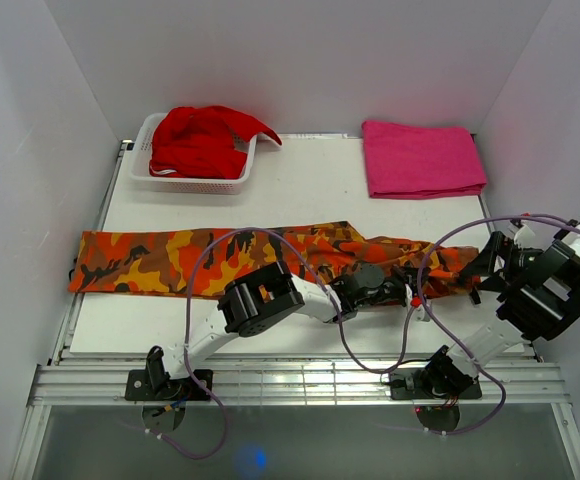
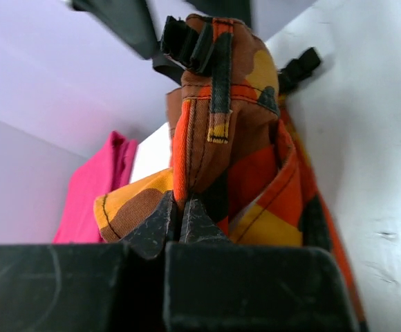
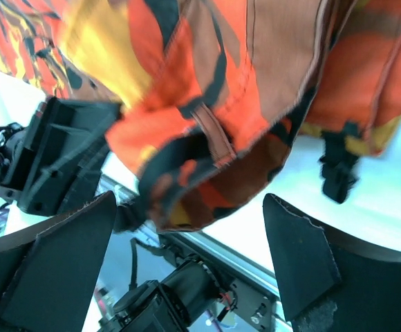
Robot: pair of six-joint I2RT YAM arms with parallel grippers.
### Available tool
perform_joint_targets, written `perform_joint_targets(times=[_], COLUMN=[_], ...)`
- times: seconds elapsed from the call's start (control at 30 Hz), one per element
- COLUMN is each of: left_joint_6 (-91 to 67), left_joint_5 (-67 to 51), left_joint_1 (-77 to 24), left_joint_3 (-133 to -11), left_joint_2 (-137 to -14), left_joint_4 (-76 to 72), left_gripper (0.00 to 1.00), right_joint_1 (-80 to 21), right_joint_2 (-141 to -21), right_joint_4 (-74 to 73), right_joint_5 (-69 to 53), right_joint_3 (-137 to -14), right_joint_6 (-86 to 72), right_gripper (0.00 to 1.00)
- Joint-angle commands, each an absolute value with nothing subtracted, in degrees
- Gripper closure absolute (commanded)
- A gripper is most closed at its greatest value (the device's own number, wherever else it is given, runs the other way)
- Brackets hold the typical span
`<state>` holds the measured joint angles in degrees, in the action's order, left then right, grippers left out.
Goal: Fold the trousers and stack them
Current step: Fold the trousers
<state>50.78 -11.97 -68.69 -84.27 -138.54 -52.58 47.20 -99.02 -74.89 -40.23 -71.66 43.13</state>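
My left gripper (image 2: 180,216) pinches the trousers (image 1: 220,255), perhaps at the waist; my right gripper (image 3: 190,200) gapes. I should lift slowly, fabric taut.

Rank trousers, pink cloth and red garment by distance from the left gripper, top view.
1. trousers: clamped in the left gripper, front of table.
2. pink cloth: back right.
3. red garment: back left, in the basket.
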Motion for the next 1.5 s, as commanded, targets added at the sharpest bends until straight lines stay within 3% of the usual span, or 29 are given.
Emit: perform_joint_targets(times=[0.0, 0.4, 0.7, 1.13, 1.47], left_joint_6=[51.0, 49.2, 50.3, 51.2, 50.6], left_joint_5=[-5.2, -1.6, -1.9, 2.5, 7.0], left_joint_1=[-68.0, -67.9, -67.8, -65.2, -63.3], left_joint_3=[-86.0, -87.1, -86.4, -89.8, -94.0], left_joint_2=[-136.4, -138.0, -138.2, -140.2, -143.9], left_joint_4=[-58.9, -63.8, -66.3, -67.1, -73.2], left_gripper=[1.0, 1.0, 1.0, 1.0, 1.0], right_joint_1=[47.2, 43.9, 42.3, 42.1, 42.2], right_joint_2=[-101.0, -110.1, -110.3, -108.1, -111.0], right_joint_4=[-75.2, -75.2, -75.1, -74.9, -72.2], right_joint_5=[-40.5, -51.6, -60.4, -59.1, -59.4], right_joint_3=[-69.8, -75.9, -77.0, -84.8, -79.6], right_joint_6=[42.8, 39.3, 37.4, 30.9, 23.2], right_gripper=[0.09, 0.1, 0.1, 0.1, 0.1])
